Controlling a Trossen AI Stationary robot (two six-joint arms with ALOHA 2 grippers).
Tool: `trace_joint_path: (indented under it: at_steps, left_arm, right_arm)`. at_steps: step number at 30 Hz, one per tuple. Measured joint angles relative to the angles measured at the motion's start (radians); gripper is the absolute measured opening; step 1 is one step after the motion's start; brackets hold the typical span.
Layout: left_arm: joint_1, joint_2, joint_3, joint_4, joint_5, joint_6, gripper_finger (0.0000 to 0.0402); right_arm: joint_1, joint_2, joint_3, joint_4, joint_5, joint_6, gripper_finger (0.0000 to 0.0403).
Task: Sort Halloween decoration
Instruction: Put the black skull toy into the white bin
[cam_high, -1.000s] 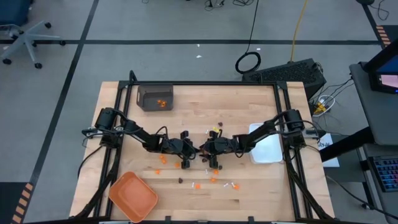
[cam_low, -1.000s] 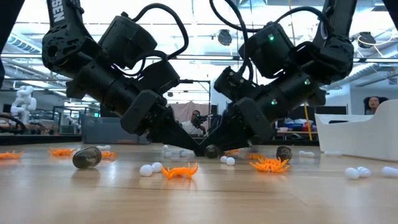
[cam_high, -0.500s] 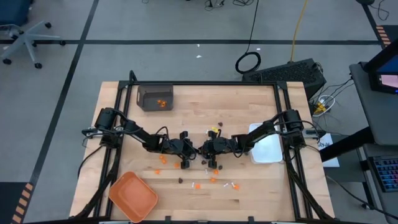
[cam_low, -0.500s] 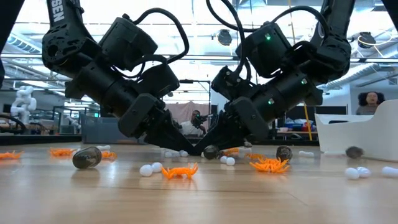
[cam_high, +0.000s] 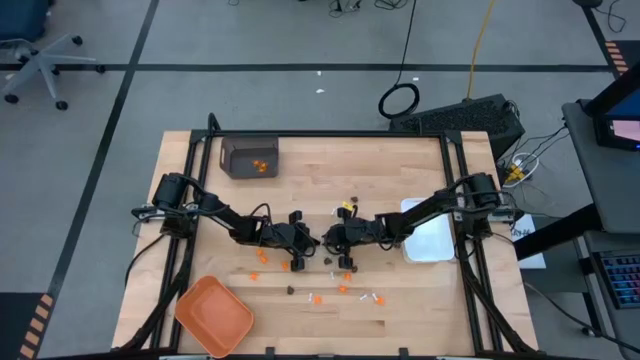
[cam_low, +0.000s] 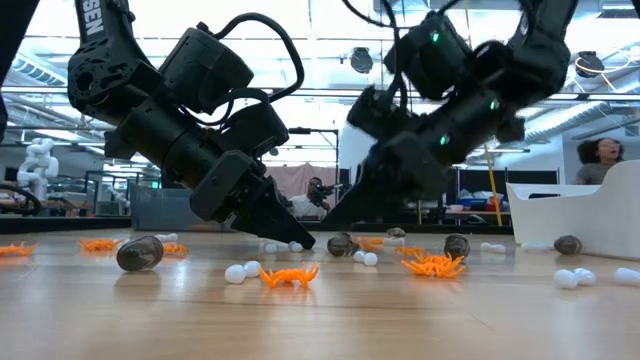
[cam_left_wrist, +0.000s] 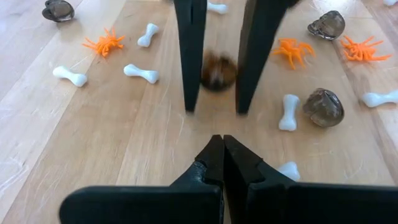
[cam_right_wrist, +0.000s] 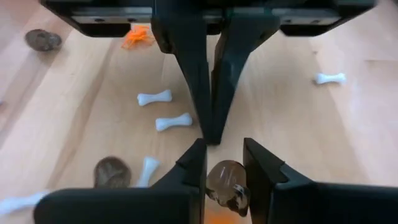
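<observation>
— Where scattered mid-table (cam_high: 400, 160): orange spider bits (cam_left_wrist: 107, 43), white bone sticks (cam_left_wrist: 140, 72), dark skull-like lumps (cam_left_wrist: 323, 107)?
— Yes. Right claw (cam_right_wrist: 225, 163) gripping one glossy brown lump (cam_right_wrist: 226, 180); left claw (cam_left_wrist: 222, 149) pressed shut, empty, tip low.

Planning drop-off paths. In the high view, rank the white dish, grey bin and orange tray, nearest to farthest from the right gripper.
From the right gripper:
1. White dish, at the table's right edge.
2. Grey bin, picture's upper left.
3. Orange tray, lower left corner.
</observation>
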Motion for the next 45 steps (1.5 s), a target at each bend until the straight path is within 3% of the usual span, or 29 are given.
trace_joint_path:
  at_steps: [13, 19, 27, 36, 41, 45]
  left_arm:
    - [-0.006, 0.000, 0.000, 0.002, 0.000, -0.026, 0.0000]
    - [-0.010, 0.001, -0.002, 0.037, 0.001, -0.026, 0.0000]
    - [-0.010, 0.001, -0.002, 0.107, 0.002, -0.026, 0.0000]
    - [-0.011, 0.001, -0.002, 0.105, 0.002, -0.049, 0.0000]
    - [-0.011, 0.001, -0.002, 0.103, 0.002, -0.051, 0.0000]
    - [-0.011, 0.001, -0.002, 0.105, 0.002, -0.051, 0.0000]
  right_arm:
    - [0.060, -0.365, 0.001, -0.453, 0.000, -0.042, 0.0044]
    - [0.128, -0.516, 0.001, -0.694, 0.002, -0.172, 0.0044]
    - [0.225, -0.656, 0.002, -0.860, 0.011, -0.337, 0.0044]
    - [0.329, -0.755, 0.003, -0.997, 0.162, -0.454, 0.0046]
    - [0.363, -0.776, 0.003, -1.041, 0.214, -0.434, 0.0050]
    - [0.374, -0.791, 0.003, -1.052, 0.215, -0.257, 0.0050]
